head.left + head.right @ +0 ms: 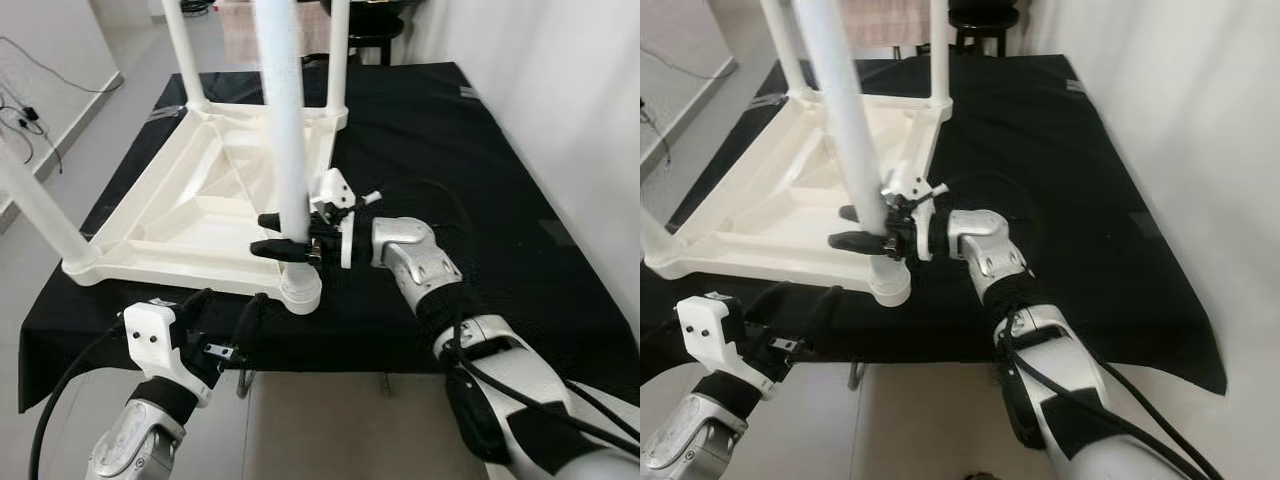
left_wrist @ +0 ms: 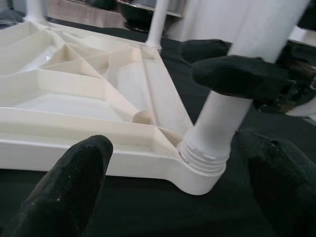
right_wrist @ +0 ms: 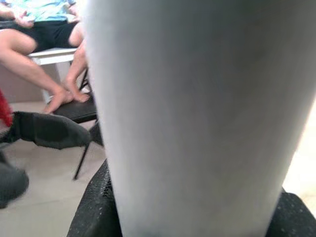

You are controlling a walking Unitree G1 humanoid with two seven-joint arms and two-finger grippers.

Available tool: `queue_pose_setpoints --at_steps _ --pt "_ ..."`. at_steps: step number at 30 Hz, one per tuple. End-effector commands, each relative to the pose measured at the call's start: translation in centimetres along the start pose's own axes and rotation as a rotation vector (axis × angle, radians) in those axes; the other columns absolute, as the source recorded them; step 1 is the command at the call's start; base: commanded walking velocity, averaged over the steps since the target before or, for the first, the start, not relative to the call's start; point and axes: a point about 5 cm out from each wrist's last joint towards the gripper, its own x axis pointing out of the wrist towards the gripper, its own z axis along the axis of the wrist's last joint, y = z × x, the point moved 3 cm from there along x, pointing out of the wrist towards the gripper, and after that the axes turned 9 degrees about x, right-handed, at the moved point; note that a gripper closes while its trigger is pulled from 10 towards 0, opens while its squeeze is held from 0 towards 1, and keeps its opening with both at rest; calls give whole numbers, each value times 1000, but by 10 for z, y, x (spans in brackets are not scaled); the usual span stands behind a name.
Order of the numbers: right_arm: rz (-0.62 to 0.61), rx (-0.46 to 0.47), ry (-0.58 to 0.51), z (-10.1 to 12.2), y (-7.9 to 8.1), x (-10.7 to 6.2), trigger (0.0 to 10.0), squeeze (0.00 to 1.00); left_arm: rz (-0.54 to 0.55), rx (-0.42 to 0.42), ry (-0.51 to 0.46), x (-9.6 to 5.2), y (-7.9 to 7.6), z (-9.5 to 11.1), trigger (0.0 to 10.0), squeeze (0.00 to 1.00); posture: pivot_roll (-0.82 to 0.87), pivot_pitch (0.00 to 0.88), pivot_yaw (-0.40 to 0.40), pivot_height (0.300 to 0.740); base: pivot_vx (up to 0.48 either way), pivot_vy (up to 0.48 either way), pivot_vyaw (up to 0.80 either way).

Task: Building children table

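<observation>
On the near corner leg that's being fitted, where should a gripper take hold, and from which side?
Low on the near leg, just above its threaded socket, coming in level from the robot's right. The shaft is round, upright and open on that side; the right gripper already clamps there.

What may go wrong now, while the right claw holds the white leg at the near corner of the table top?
The right claw grips the leg above its threaded end, where thread still shows, so the leg may sit crooked or loose. The upturned table top lies near the edge of the black cloth; a hard push might slide it off. The left claw hangs open below, not steadying anything.
</observation>
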Motion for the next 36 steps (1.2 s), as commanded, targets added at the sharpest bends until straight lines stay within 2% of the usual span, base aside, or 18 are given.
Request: queue_pose_setpoints --at_steps 1,2,3,5,6,8,12,16,17,20,21,22,23,24,28,29,31,36 --pt "-257 88 67 -31 -8 0 0 0 -4 0 3 0 0 1 10000 0 -6 171 -8 740 0 0 0" --pt "-466 117 54 -37 -16 2 0 0 -5 -2 2 0 0 2 10000 0 -13 173 -7 740 0 0 0" --pt "-466 117 54 -37 -16 2 0 0 -5 -2 2 0 0 2 10000 0 -13 173 -7 740 0 0 0" --pt "-676 246 119 -71 13 2 0 0 -8 -7 0 0 2 3 10000 0 -37 176 6 740 0 0 0" --pt "-676 246 119 -71 13 2 0 0 -8 -7 0 0 2 3 10000 0 -37 176 6 740 0 0 0" --pt "-630 204 77 -73 34 21 0 0 -9 -3 4 4 2 0 10000 0 -26 167 9 740 0 0 0" --pt "-573 131 16 -52 24 40 0 0 -7 -2 3 10 6 -1 10000 0 -36 152 6 740 0 0 0" --pt "-559 124 23 -50 22 43 0 0 -8 -2 1 10 6 -1 10000 0 -34 153 7 740 0 0 0" --pt "-531 109 15 -40 16 46 10000 455 -1 4 1 11 7 -2 10000 0 -12 135 3 740 0 0 0" --pt "-514 97 9 -32 12 47 10000 455 4 8 1 12 8 -2 10000 0 -12 135 3 740 0 0 0" --pt "-454 112 -2 -24 13 50 10000 1000 9 13 3 12 9 -3 10000 0 6 125 6 740 0 0 0" --pt "-298 125 -8 -15 18 53 10000 1000 14 18 7 12 11 -3 10000 0 9 113 4 740 0 0 0" --pt "-298 125 -8 -15 18 53 10000 1000 14 18 7 12 11 -3 10000 0 9 113 4 740 0 0 0" --pt "-190 135 -11 -10 23 53 10000 1000 16 20 9 11 11 -4 10000 0 9 113 4 740 0 0 0" --pt "-86 115 -29 -2 28 51 10000 1000 16 20 11 11 12 -5 10000 0 17 104 6 740 0 0 0" --pt "47 84 -19 5 30 46 10000 0 15 21 13 11 12 -5 10000 0 25 100 4 740 0 0 0" --pt "164 53 21 13 23 37 10000 0 15 22 17 10 12 -6 10000 0 35 97 -1 740 0 0 0" --pt "184 60 42 17 15 34 10000 0 15 24 18 9 12 -6 10000 0 41 97 -4 740 0 0 0"
